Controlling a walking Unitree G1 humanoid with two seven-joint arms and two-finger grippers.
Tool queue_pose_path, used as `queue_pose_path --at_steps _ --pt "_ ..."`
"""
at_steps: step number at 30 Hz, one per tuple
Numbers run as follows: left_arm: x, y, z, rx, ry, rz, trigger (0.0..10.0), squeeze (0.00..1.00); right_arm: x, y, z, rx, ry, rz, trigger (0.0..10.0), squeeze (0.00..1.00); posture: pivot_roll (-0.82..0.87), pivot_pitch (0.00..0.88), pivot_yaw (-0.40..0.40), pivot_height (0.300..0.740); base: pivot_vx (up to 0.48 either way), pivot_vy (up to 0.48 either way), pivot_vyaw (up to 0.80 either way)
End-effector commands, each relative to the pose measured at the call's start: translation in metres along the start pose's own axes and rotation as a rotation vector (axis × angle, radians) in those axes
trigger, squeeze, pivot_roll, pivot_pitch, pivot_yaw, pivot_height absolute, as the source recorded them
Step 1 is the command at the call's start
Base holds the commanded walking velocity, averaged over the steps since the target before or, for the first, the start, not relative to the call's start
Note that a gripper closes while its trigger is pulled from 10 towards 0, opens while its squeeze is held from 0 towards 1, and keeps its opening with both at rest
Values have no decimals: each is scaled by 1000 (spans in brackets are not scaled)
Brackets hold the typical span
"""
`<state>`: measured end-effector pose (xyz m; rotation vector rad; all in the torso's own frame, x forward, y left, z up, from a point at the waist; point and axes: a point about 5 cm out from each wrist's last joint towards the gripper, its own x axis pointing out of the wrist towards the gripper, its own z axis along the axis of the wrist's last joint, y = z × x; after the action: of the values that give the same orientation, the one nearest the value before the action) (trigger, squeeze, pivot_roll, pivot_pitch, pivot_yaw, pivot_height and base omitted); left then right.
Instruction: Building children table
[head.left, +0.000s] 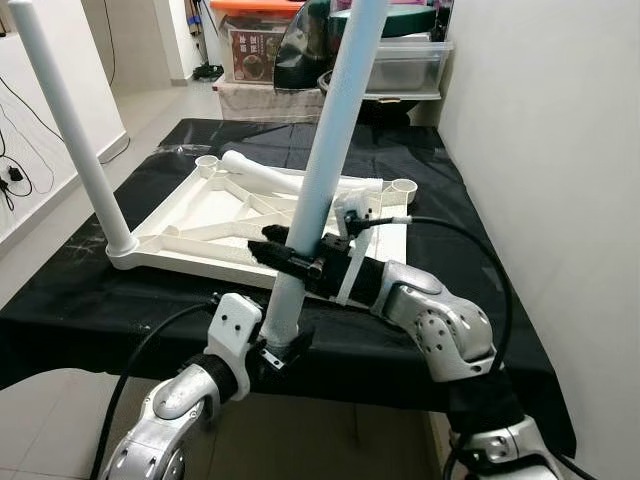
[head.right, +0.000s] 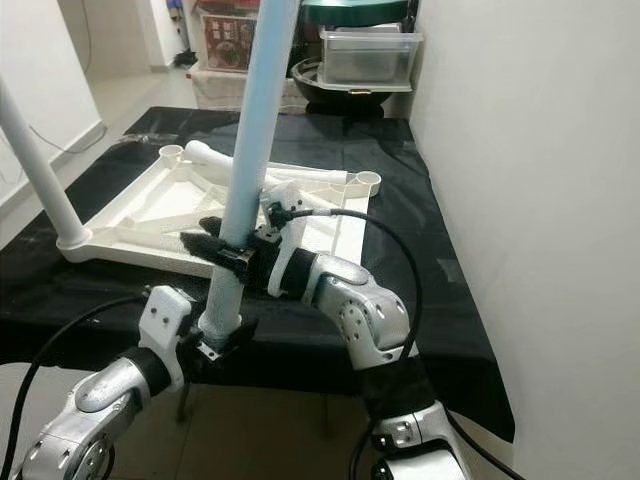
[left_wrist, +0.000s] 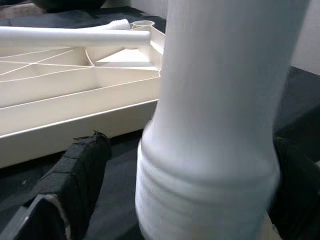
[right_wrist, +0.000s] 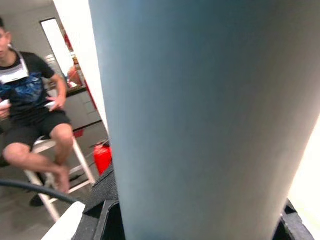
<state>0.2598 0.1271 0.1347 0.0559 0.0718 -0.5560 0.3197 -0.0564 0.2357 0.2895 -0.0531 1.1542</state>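
Right tool clamps upright table leg (head.left: 325, 165), left tool (head.left: 275, 352) open around its lower end; top cut off.

A black cloth (head.left: 420, 170) spreads beneath and beyond both grippers. Far past them stand a clear plastic storage bin (head.left: 405, 62) and a printed box (head.left: 255, 50). A seated person (right_wrist: 30, 115) faces the right gripper's camera.

We lose the held leg's (head.left: 330, 150) top past the frame edge, its threaded end (left_wrist: 200, 195) is blurred, and the tabletop's (head.left: 200, 215) near right corner hides behind it.
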Motion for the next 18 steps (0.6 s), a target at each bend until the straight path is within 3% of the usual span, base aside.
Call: queue_pose_path --at_steps 1,3,5,6,11,12,18 --pt "-3 2 -2 -7 3 21 10000 1000 -1 -4 6 -9 -28 -13 0 0 83 33 -18 740 0 0 0" --pt "-3 3 -1 -1 2 44 10000 1000 -3 -6 7 -19 -30 -27 0 0 86 31 -22 740 0 0 0" --pt "-7 9 0 64 8 124 10000 1000 -8 -17 12 -56 -49 -98 0 0 88 28 -21 740 0 0 0" --pt "-12 14 3 45 -18 210 10000 0 -14 -34 20 -74 -78 -218 0 0 92 26 -27 740 0 0 0" --pt "-20 14 5 -9 -66 302 10000 0 -25 -60 29 -150 -110 -461 0 0 92 20 -29 740 0 0 0" --pt "-21 13 5 -20 -82 319 10000 0 -27 -63 30 -158 -119 -490 10000 0 93 17 -31 740 0 0 0" --pt "-22 10 4 -26 -91 329 10000 0 -29 -67 31 -177 -136 -540 10000 0 94 10 -33 740 0 0 0"
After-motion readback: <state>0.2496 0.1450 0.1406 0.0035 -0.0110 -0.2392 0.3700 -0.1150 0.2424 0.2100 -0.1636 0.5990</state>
